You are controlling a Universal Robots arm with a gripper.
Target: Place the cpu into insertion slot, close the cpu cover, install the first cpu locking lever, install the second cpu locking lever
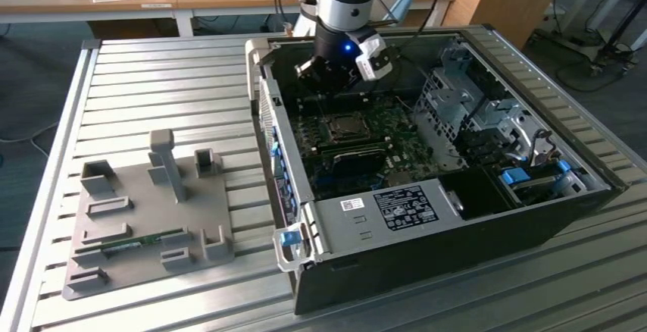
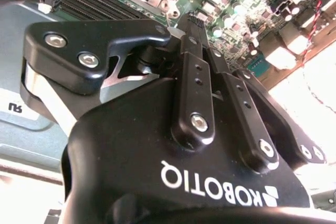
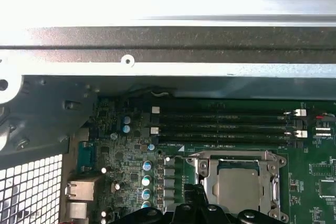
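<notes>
Checked the gripper [image 1: 323,82] first: reads as closed, fingertips [image 2: 195,20] pressed together in the second wrist view, nothing pinched between them. Hangs inside the open computer case [image 1: 425,226], low over the green motherboard [image 3: 315,182], just past the insertion slot [image 1: 344,127] on the side toward the case's far wall in the exterior view.

Found the cpu [image 3: 239,182] already seated in the slot, lying flat, silver top up. Found the cpu cover [image 3: 203,177] folded down over it, framing the chip through the square cut-out. Spotted the end of a thin wire lever [image 3: 175,157] beside the cover corner nearest the four long black memory slots [image 3: 226,124] (latched or not: can't tell).

In the first wrist view, closed tips right at the cover's left edge. Touching or just above: can't say.

Outside the case, on the slatted metal table [image 1: 151,82] toward the exterior view's left: grey fixture block [image 1: 151,226] with upright posts and pockets, green memory stick [image 1: 132,244] lying in one of its grooves. Well apart from the gripper.
</notes>
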